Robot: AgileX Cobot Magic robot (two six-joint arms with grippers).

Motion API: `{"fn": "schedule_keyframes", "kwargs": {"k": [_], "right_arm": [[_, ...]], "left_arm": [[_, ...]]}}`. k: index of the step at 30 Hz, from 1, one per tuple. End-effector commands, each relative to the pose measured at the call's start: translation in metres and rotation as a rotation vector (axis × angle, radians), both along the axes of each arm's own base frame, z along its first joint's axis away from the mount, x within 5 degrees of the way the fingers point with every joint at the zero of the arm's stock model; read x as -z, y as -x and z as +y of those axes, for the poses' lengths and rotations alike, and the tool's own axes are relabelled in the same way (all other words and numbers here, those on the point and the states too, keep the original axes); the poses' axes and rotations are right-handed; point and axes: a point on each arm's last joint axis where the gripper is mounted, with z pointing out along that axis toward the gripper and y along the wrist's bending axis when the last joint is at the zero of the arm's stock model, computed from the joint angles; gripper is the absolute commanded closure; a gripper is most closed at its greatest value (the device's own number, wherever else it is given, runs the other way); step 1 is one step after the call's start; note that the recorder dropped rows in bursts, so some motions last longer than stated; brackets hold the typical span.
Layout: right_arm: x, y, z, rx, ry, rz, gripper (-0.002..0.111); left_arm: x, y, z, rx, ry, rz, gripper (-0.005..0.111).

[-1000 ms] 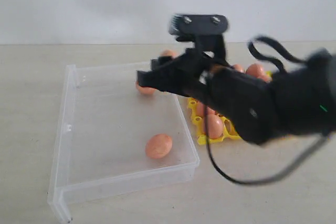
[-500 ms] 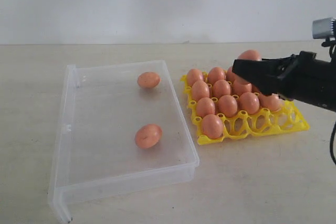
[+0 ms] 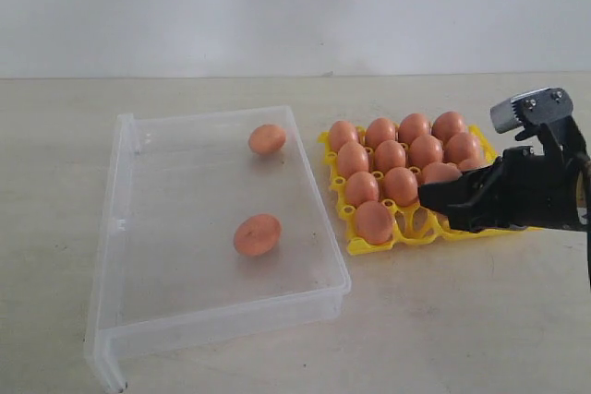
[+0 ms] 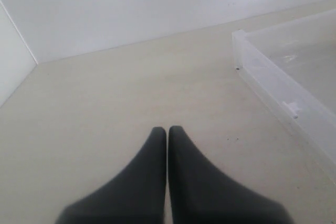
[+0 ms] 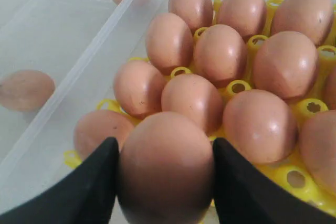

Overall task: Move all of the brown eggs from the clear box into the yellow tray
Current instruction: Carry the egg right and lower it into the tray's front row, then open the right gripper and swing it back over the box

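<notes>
The right fingers [image 5: 89,187] are closed snugly on either side of a brown egg [image 5: 165,166], holding it just above the near row of the yellow tray [image 3: 355,245], beside the eggs already seated there. This looks like the placing step. The next move likely calls for centring the egg over an empty cup between the posts, lowering it gently, and opening without nudging its neighbours. Two eggs [image 3: 257,234] remain in the clear box [image 3: 222,320], well apart from each other, so more trips seem needed. The left fingers [image 4: 147,171] are pressed together, holding nothing, above the bare counter [image 4: 105,103] near the box's wall.
</notes>
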Motion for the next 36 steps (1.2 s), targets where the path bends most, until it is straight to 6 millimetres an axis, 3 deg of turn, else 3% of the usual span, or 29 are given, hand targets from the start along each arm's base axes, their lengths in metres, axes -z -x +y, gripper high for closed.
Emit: {"fn": "schedule_keyframes", "kwargs": {"k": [1,6,14,36], "right_arm": [[-0.002,-0.002,0.001,-0.094,0.123,-0.139,0.108],[0.002,-0.006,0.006,-0.111,0.036,-0.183,0.108],[0.036,-0.011,0.009,-0.126,-0.019,-0.143,0.108],[0.034,-0.016,0.006,-0.08,0.004,-0.186,0.105]], "left_arm": [[0.001,0.0,0.0,0.004,0.006,0.0,0.105],[0.001,0.0,0.0,0.004,0.006,0.0,0.105],[0.001,0.0,0.0,0.004,0.006,0.0,0.105],[0.001,0.0,0.0,0.004,0.006,-0.002,0.105]]}}
